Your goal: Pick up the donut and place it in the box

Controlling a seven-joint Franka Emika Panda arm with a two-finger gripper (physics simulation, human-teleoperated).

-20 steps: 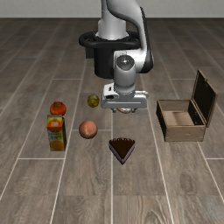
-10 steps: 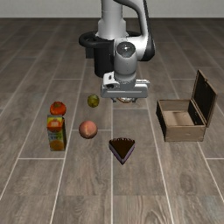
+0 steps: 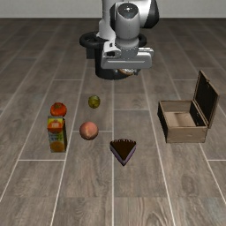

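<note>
Wooden box point(image 3: 185, 134) sits w/ lid up to receive; gripper point(image 3: 124, 72) hangs high, we reckon for clearance, brownish item in its grip.

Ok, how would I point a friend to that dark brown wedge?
Find the open brown wooden box on the exterior view's right. Left of it and slightly lower, the dark brown wedge lies just below-right of a round pinkish-orange fruit. It is the only dark, pointed thing; its neighbours are round or brightly coloured.
</note>
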